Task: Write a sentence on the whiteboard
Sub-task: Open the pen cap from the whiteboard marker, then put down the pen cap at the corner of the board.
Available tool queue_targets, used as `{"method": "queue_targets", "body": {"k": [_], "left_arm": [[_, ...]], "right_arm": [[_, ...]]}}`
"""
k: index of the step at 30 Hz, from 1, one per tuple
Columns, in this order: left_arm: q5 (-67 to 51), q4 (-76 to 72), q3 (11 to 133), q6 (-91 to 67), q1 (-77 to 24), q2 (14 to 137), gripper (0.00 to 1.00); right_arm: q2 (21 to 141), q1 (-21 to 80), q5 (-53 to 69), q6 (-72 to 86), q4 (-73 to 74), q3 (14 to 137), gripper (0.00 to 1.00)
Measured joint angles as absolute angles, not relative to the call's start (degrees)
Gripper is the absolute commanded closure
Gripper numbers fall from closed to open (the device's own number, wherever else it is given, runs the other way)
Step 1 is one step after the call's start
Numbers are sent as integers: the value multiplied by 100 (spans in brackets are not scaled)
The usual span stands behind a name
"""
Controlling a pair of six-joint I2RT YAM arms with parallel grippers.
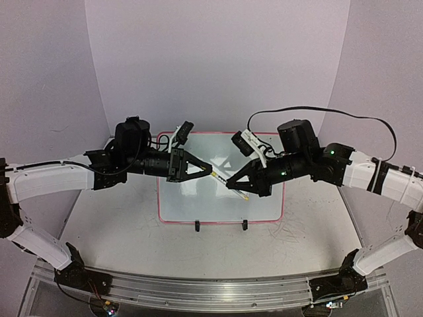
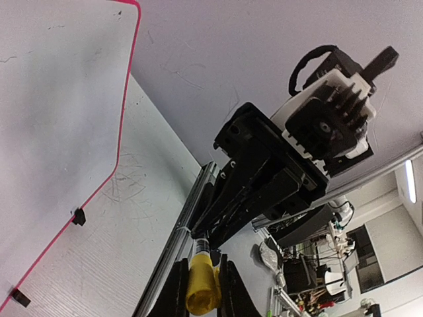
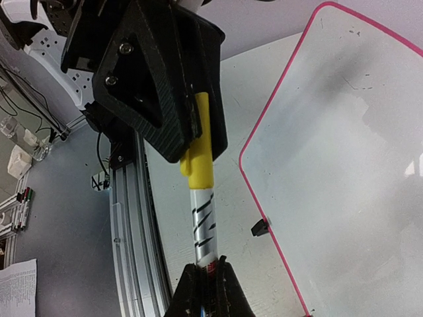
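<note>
The whiteboard (image 1: pixel 218 201) stands upright mid-table, white with a pink rim; it also shows in the left wrist view (image 2: pixel 53 132) and the right wrist view (image 3: pixel 344 145). A marker (image 1: pixel 221 178) with a silver barrel (image 3: pixel 203 224) and a yellow cap (image 3: pixel 200 165) is held level in front of the board between both grippers. My left gripper (image 1: pixel 210 173) is shut on the yellow cap (image 2: pixel 201 287). My right gripper (image 1: pixel 232 184) is shut on the barrel's middle. No yellow-green sentence shows on the board, only faint grey marks.
Two black clip feet (image 1: pixel 197 226) (image 1: pixel 244 225) sit on the board's lower rim. The white table (image 1: pixel 112 231) carries faint scratches. An aluminium rail (image 1: pixel 198 290) runs along the near edge. Purple walls close the back and sides.
</note>
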State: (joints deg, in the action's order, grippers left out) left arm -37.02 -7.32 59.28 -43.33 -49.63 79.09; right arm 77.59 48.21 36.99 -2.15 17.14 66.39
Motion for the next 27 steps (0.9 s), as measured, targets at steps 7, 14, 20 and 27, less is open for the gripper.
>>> {"method": "queue_targets", "body": {"k": [7,14,20,27], "left_arm": [[-3281,-92,6172,-4198,-5007,7907,100],[-2934,972,6471,-3872,-4627,7527,100],[-2135,1600,6634,-3629,-3357,6837,100],[-170,2996,6820,-3585,-3468,6371,100]], "right_arm": [[7897,4876,3525,-262,1654,6639,100],[7954,5043,3249,-295,1356,6431,100],[7960,5212,3256,-294,1793,6032,100],[7635,5240,2919,-246,1663,5974,100]]}}
